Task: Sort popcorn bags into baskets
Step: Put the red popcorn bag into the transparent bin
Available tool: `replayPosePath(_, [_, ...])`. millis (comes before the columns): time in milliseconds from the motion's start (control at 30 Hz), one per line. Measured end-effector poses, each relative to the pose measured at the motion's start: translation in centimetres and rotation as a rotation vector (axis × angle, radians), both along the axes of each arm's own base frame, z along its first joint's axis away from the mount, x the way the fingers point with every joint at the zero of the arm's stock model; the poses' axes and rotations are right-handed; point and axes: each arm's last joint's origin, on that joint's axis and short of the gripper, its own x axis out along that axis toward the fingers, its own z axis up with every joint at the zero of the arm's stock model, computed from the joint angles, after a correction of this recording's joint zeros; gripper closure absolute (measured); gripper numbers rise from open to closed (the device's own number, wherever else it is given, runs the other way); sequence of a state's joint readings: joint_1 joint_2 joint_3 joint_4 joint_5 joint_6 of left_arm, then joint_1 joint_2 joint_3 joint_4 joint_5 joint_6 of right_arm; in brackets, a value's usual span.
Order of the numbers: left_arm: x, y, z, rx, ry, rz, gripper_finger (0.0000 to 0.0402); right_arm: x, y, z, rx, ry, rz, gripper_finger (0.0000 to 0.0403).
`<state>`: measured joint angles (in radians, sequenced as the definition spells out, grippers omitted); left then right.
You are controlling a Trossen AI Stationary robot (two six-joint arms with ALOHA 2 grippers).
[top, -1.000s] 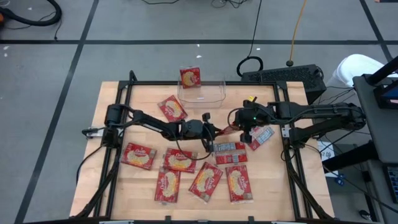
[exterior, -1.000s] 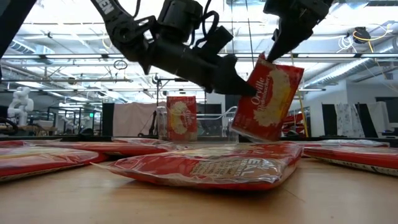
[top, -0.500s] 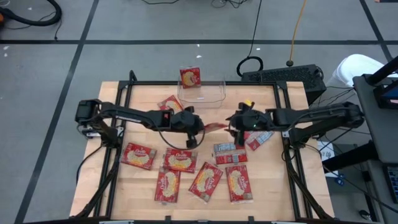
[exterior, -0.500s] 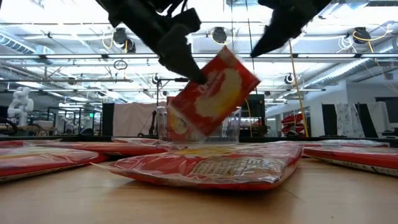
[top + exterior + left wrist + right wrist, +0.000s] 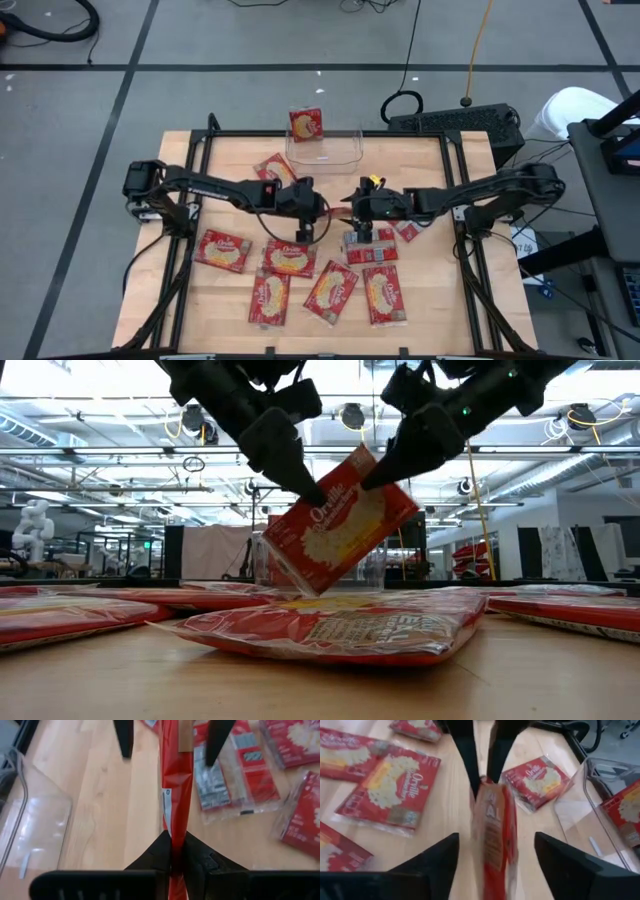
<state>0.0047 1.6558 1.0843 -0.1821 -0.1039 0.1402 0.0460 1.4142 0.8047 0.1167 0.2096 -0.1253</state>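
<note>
A red popcorn bag [image 5: 340, 530] hangs tilted above the table's middle, with my left gripper [image 5: 312, 492] shut on it. My right gripper [image 5: 495, 870] is open. Its two fingers stand on either side of the same bag's other upper end [image 5: 385, 475], apart from it. The clear basket [image 5: 323, 148] stands at the far edge with one bag [image 5: 306, 123] upright inside. Several more bags [image 5: 290, 258] lie flat on the near half of the table. My left gripper pinches the bag's upper left edge between its two fingers, which close on the bag's two flat faces. The fingers slant down from the table's left. The bag hangs below them, tilted and edge-on from above, lifted clear of the table.
One bag [image 5: 277, 172] lies just left of the basket, and printed-back bags [image 5: 368, 245] lie under my right arm. Bare wood shows between the basket and the grippers. A black frame [image 5: 195, 180] runs along the table's sides.
My right gripper has opened and let go of the bag's top, drawn back, then moved toward the table's left until its fingers stand either side of the bag again. My left gripper, still shut, has carried the bag a little left and tipped it.
</note>
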Motion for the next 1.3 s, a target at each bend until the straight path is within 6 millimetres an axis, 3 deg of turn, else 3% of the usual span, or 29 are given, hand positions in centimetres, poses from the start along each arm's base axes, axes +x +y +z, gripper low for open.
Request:
replayPosePath(300, [-0.1,-0.2,0.8,-0.008,-0.045,0.013,0.0358,0.2,-0.8,-0.3,0.012,0.006,-0.023,0.0349])
replayPosePath(400, [-0.6,-0.5,2.1,-0.013,-0.089,0.029,0.0329,-0.1,-0.9,0.5,0.014,-0.024,-0.020,0.0390])
replayPosePath(500, [-1.4,-0.8,3.8,0.047,-0.147,0.148,0.0275,-0.9,-1.0,1.7,0.005,-0.047,-0.026,0.0382])
replayPosePath(633, [-4.0,-0.7,7.3,0.067,-0.273,0.405,0.0204,-2.7,-1.4,2.9,-0.004,-0.086,-0.031,0.0376])
replayPosePath(800, [-6.6,-0.8,10.4,0.018,-0.385,0.455,0.0172,-5.5,-2.0,2.8,0.086,-0.304,-0.048,0.0393])
replayPosePath(933, [-6.9,-1.3,9.9,0.026,-0.483,0.409,0.0187,-7.4,-2.0,2.8,0.112,-0.521,-0.038,0.0394])
replayPosePath(1000, [-7.0,-1.3,8.5,0.039,-0.517,0.398,0.0200,-8.0,-2.0,3.3,0.106,-0.636,-0.042,0.0391])
replayPosePath(1133, [-7.3,-1.1,6.9,0.000,-0.760,0.399,0.0225,-9.2,-2.0,4.8,0.083,-0.900,-0.037,0.0389])
replayPosePath(1300, [-8.1,-0.8,5.2,-0.042,-1.025,0.285,0.0242,-9.7,-1.9,5.9,0.061,-1.083,-0.021,0.0388])
